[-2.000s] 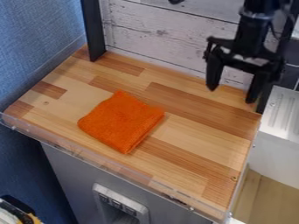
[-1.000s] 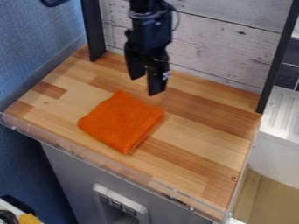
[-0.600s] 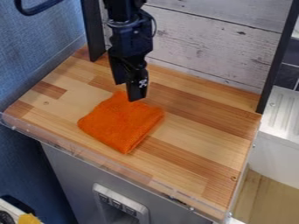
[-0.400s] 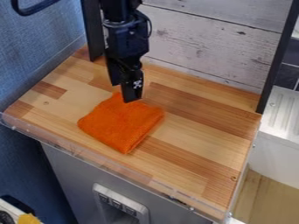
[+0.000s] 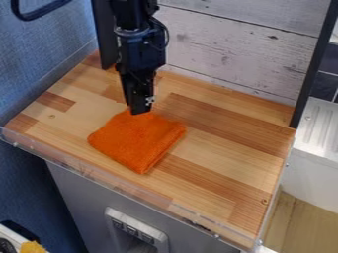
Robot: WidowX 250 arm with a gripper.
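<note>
As the black two-finger gripper (image 5: 139, 112) closes: fingers narrow now!
Folded orange square cloth (image 5: 137, 141): hasn't shifted; can't tell if gripped.

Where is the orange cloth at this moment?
In the camera view, the orange cloth lies left of centre on the wooden counter, with the pincer at its far corner.

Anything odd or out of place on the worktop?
Nothing stands out. The orange cloth lies neatly folded on the wooden worktop, gripper at its far corner; no spill or damage visible.
</note>
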